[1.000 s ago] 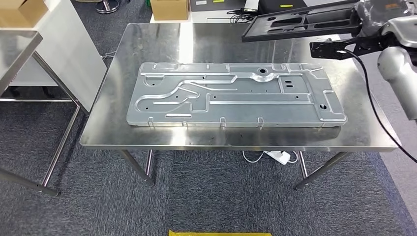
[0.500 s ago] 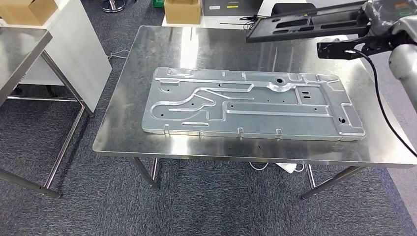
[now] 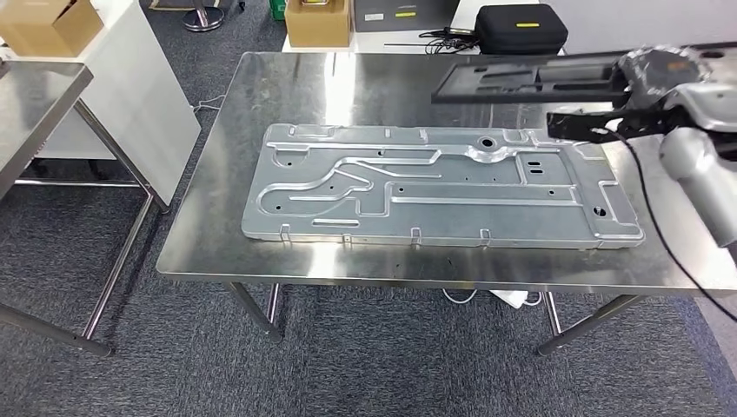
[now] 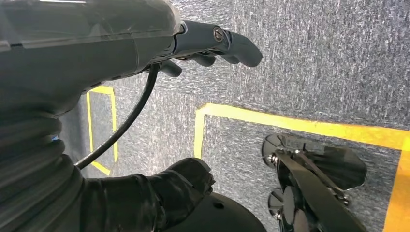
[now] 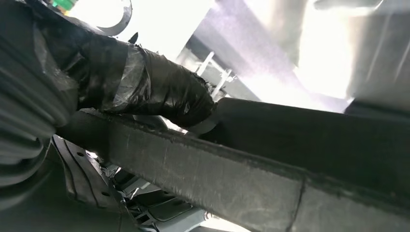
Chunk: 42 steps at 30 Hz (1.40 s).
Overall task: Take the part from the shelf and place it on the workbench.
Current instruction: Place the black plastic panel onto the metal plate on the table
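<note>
The part, a flat black moulded panel with recessed pockets, is held in the air above the far right portion of the workbench, roughly level and edge-on to the head camera, with its left end reaching toward the middle of the bench. The right hand grips it partway along its length; in the right wrist view the tape-wrapped thumb presses on the upper face of the part's thick dark edge, so that hand is closed around the part. Beneath the part, a large stamped metal panel lies flat on the steel bench, covering most of its width, and the part does not touch it. A black cable hangs from the right wrist down past the bench's right edge. Beyond the bench stand a black case and a cardboard box; a second steel table stands to the left. The left hand hangs over grey carpet marked with yellow tape, its fingers curled loosely with nothing visible in them, though whether they are fully closed cannot be told.
</note>
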Motion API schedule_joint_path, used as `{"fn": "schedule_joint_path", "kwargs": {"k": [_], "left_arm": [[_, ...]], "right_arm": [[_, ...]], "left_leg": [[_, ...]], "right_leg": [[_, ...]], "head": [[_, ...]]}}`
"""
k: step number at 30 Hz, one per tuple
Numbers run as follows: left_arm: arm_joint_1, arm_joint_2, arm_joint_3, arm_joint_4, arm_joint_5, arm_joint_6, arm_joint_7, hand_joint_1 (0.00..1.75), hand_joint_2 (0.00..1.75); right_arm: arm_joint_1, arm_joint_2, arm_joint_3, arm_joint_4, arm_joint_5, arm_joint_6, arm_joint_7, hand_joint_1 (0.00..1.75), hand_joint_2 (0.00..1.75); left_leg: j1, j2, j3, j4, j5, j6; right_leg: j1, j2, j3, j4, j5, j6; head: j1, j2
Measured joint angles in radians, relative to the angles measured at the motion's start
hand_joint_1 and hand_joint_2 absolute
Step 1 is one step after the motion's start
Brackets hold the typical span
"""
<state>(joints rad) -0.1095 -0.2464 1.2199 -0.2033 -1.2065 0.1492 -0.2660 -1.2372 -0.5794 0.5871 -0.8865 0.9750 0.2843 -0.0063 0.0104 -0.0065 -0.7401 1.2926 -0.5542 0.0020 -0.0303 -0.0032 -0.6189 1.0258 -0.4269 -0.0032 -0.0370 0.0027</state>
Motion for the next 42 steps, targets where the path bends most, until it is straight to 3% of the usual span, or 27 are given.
{"fn": "schedule_joint_path", "kwargs": {"k": [1, 4, 6, 9, 11, 13, 14, 15, 16, 19, 20, 22, 25, 26, 28, 30, 31, 33, 35, 37, 40, 42], "left_arm": [[0.000, 0.000, 0.000, 0.000, 0.000, 0.000, -0.001, 0.00, 1.75], [0.000, 0.001, 0.001, 0.000, 0.005, 0.000, -0.008, 0.00, 1.75], [-0.001, 0.001, 0.001, 0.000, 0.008, -0.001, -0.013, 0.00, 1.75], [-0.002, 0.002, 0.002, 0.000, 0.008, -0.001, -0.015, 0.00, 1.75], [-0.003, 0.002, 0.002, 0.000, 0.005, 0.000, -0.015, 0.00, 1.75], [-0.003, 0.002, 0.002, 0.000, 0.002, 0.002, -0.015, 0.00, 1.75], [-0.003, 0.001, 0.002, 0.000, 0.002, 0.003, -0.016, 0.00, 1.75], [-0.003, 0.001, 0.002, 0.000, 0.002, 0.003, -0.017, 0.00, 1.75], [-0.002, 0.001, 0.002, 0.000, 0.002, 0.003, -0.017, 0.00, 1.75], [-0.002, 0.000, 0.003, 0.000, 0.002, 0.005, -0.024, 0.00, 1.75], [-0.002, -0.001, 0.003, 0.000, 0.002, 0.007, -0.027, 0.00, 1.75], [-0.003, -0.001, 0.003, 0.000, 0.002, 0.014, -0.032, 0.00, 1.75], [-0.001, 0.000, 0.003, 0.000, 0.004, 0.022, -0.032, 0.00, 1.75], [-0.001, 0.000, 0.004, 0.000, 0.005, 0.023, -0.031, 0.00, 1.75], [0.000, 0.000, 0.007, 0.000, 0.008, 0.024, -0.030, 0.00, 1.75], [0.000, 0.000, 0.008, 0.000, 0.010, 0.024, -0.029, 0.00, 1.75], [0.000, 0.000, 0.009, 0.000, 0.010, 0.025, -0.029, 0.00, 1.75], [0.000, 0.001, 0.009, 0.000, 0.011, 0.025, -0.030, 0.00, 1.75], [0.000, 0.004, 0.009, 0.000, 0.012, 0.029, -0.030, 0.00, 1.75], [0.000, 0.007, 0.010, -0.001, 0.011, 0.036, -0.032, 0.00, 1.75], [-0.001, 0.007, 0.010, -0.001, -0.002, 0.051, -0.036, 0.00, 1.75], [-0.001, 0.007, 0.010, -0.001, -0.007, 0.059, -0.038, 0.00, 1.75]], "right_arm": [[0.010, 0.000, 0.000, -0.002, 0.000, 0.000, 0.000, 1.75, 1.75], [0.028, 0.001, -0.007, -0.013, -0.002, -0.010, 0.001, 1.75, 1.75], [0.045, 0.005, -0.019, -0.017, -0.006, -0.033, 0.002, 1.75, 1.75], [0.093, 0.027, -0.051, -0.016, 0.003, -0.091, 0.003, 1.75, 1.75], [0.129, 0.051, -0.076, -0.006, 0.038, -0.134, 0.001, 1.75, 1.75], [0.159, 0.079, -0.096, 0.014, 0.072, -0.165, 0.001, 1.75, 1.75], [0.173, 0.091, -0.103, 0.025, 0.083, -0.174, 0.001, 1.75, 1.75], [0.186, 0.101, -0.108, 0.035, 0.090, -0.177, 0.001, 1.75, 1.75], [0.195, 0.109, -0.113, 0.043, 0.093, -0.178, 0.001, 1.75, 1.75], [0.204, 0.127, -0.130, 0.059, 0.101, -0.182, -0.002, 1.75, 1.75], [0.205, 0.130, -0.138, 0.061, 0.104, -0.184, -0.005, 1.75, 1.75], [0.210, 0.134, -0.153, 0.065, 0.110, -0.186, -0.013, 1.75, 1.75], [0.221, 0.134, -0.176, 0.068, 0.113, -0.183, -0.027, 1.75, 1.75], [0.223, 0.133, -0.184, 0.069, 0.113, -0.181, -0.031, 1.75, 1.75], [0.225, 0.129, -0.199, 0.069, 0.113, -0.171, -0.041, 1.75, 1.75], [0.227, 0.122, -0.210, 0.069, 0.113, -0.160, -0.050, 1.75, 1.75], [0.229, 0.119, -0.213, 0.069, 0.113, -0.157, -0.052, 1.75, 1.75], [0.230, 0.112, -0.220, 0.068, 0.112, -0.153, -0.055, 1.75, 1.75], [0.229, 0.105, -0.228, 0.068, 0.111, -0.149, -0.060, 0.87, 0.87], [0.233, 0.094, -0.235, 0.068, 0.108, -0.142, -0.066, 0.00, 0.00], [0.242, 0.073, -0.242, 0.062, 0.102, -0.132, -0.077, 0.00, 0.00], [0.244, 0.056, -0.251, 0.058, 0.098, -0.129, -0.081, 0.00, 0.00]], "left_leg": [[0.002, 0.000, 0.012, -0.027, 0.024, -0.002], [0.005, 0.000, 0.100, -0.207, 0.103, -0.001], [0.001, -0.001, 0.123, -0.255, 0.109, 0.005], [0.003, -0.001, 0.128, -0.269, 0.118, 0.025], [0.005, -0.001, 0.133, -0.281, 0.126, 0.039], [0.001, -0.001, 0.133, -0.282, 0.127, 0.045], [-0.002, -0.002, 0.133, -0.280, 0.126, 0.047], [-0.004, -0.003, 0.133, -0.278, 0.125, 0.048], [-0.006, -0.005, 0.133, -0.275, 0.123, 0.049], [-0.012, -0.008, 0.130, -0.265, 0.116, 0.047], [-0.013, -0.009, 0.127, -0.263, 0.115, 0.044], [-0.014, -0.010, 0.122, -0.263, 0.118, 0.035], [-0.016, -0.009, 0.114, -0.248, 0.100, 0.019], [-0.016, -0.007, 0.099, -0.213, 0.078, 0.013], [-0.011, -0.003, 0.041, -0.088, 0.018, 0.004], [-0.007, 0.000, -0.008, 0.006, -0.004, 0.001], [-0.007, 0.001, -0.009, 0.000, 0.014, 0.003], [-0.011, 0.000, 0.039, -0.117, 0.090, 0.016], [-0.017, 0.000, 0.096, -0.233, 0.142, 0.036], [-0.022, 0.000, 0.114, -0.267, 0.145, 0.046], [-0.016, 0.002, 0.136, -0.310, 0.150, 0.051], [-0.009, 0.004, 0.149, -0.333, 0.154, 0.053]], "right_leg": [[-0.002, 0.000, 0.000, 0.001, -0.001, 0.002], [-0.004, 0.001, -0.001, 0.008, -0.006, 0.014], [-0.001, 0.002, -0.002, 0.009, -0.006, 0.026], [-0.003, 0.002, 0.000, 0.005, -0.008, 0.041], [-0.004, 0.002, -0.027, 0.067, -0.050, 0.044], [-0.002, 0.003, -0.084, 0.196, -0.110, 0.044], [-0.001, 0.003, -0.110, 0.250, -0.127, 0.044], [-0.001, 0.003, -0.121, 0.273, -0.125, 0.042], [0.000, 0.003, -0.115, 0.258, -0.104, 0.040], [0.007, 0.002, -0.035, 0.080, -0.017, 0.024], [0.010, 0.002, -0.018, 0.040, -0.006, 0.020], [0.017, 0.002, -0.011, 0.016, -0.008, 0.016], [0.006, 0.001, -0.005, 0.002, -0.001, 0.005], [0.002, 0.000, -0.002, -0.002, 0.000, 0.001], [0.003, -0.001, 0.000, -0.003, 0.000, -0.004], [0.005, -0.001, 0.001, -0.003, -0.002, -0.006], [0.006, 0.000, 0.003, -0.002, -0.004, -0.006], [0.009, 0.002, 0.008, -0.003, -0.008, -0.006], [0.011, 0.003, 0.011, -0.005, -0.011, -0.002], [0.009, 0.003, 0.011, -0.008, -0.010, 0.005], [0.009, 0.003, 0.009, -0.006, -0.020, 0.017], [0.008, 0.005, -0.028, 0.072, -0.065, 0.023]], "head": [[0.000, 0.000], [0.000, 0.000], [0.001, 0.000], [0.001, 0.000], [0.002, 0.000], [0.002, 0.000], [0.002, 0.000], [0.002, 0.000], [0.002, 0.000], [0.002, 0.000], [0.002, 0.000], [0.001, 0.000], [0.000, 0.000], [-0.001, 0.000], [-0.003, 0.000], [-0.003, 0.000], [-0.003, 0.000], [-0.003, 0.000], [-0.002, 0.000], [-0.002, 0.000], [-0.002, 0.000], [-0.001, 0.000]]}}
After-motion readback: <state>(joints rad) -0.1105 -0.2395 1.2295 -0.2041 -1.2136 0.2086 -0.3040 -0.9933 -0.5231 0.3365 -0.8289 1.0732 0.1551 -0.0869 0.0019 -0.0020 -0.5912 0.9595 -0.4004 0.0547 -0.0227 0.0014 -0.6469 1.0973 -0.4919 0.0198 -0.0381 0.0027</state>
